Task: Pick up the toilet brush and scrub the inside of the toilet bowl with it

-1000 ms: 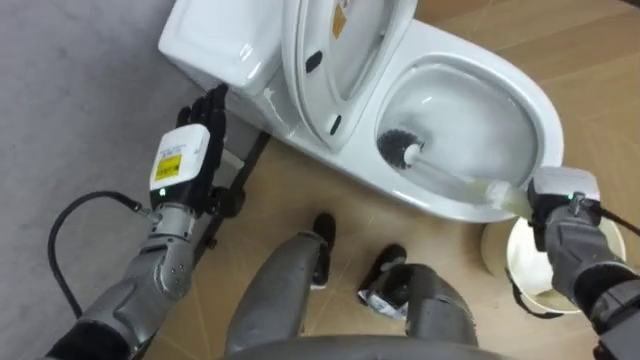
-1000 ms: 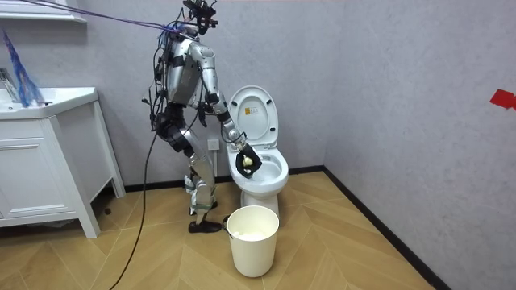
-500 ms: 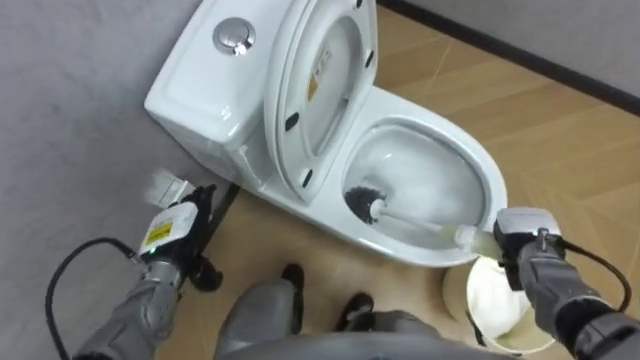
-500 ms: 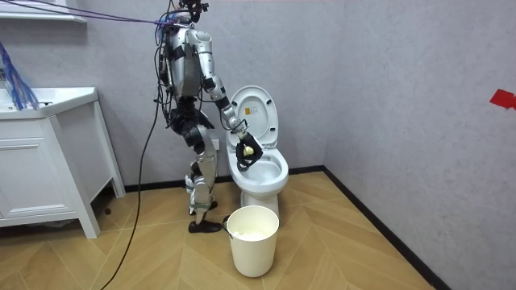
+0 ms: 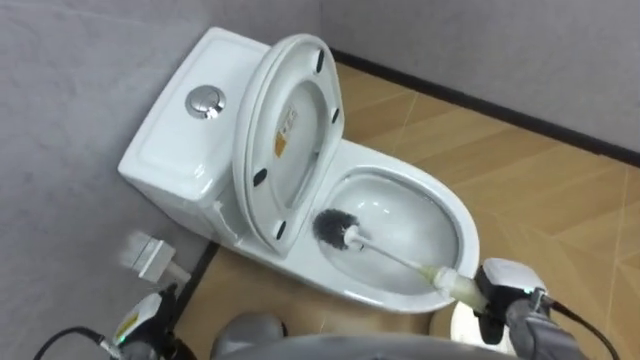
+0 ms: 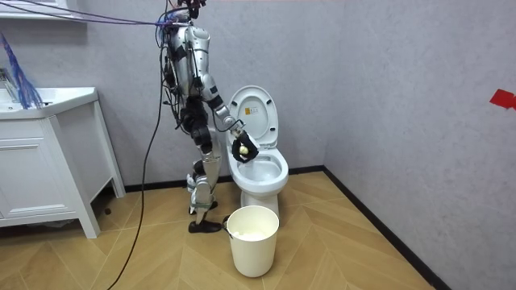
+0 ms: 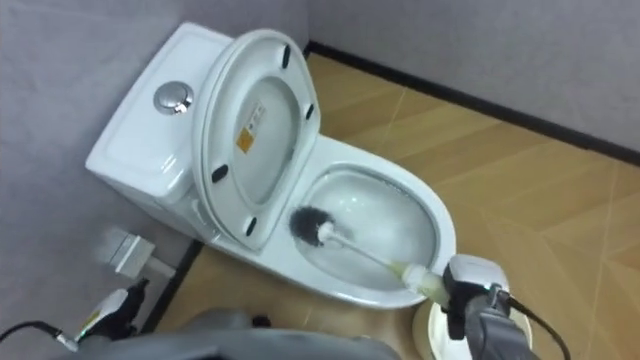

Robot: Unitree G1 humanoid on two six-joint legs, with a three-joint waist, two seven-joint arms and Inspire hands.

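Toilet brush (image 5: 338, 231), dark bristles, white shaft, perhaps yellowish grip

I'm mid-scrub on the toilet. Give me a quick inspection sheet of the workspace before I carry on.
Surface: wood floor, no spills seen.
Job's things: toilet with its lid raised; toilet brush with its head down inside the bowl and its handle slanting out over the front rim.
Clutter: white bucket on the floor in front of the toilet.
Hands: right hand grips the end of the brush handle; left hand hangs low by the toilet's left side, idle.
Cables: nothing seen beyond the robot's own.
Surroundings: grey wall; white cabinet at the room view's left; small white box by the wall beside the tank, too blurred to identify.
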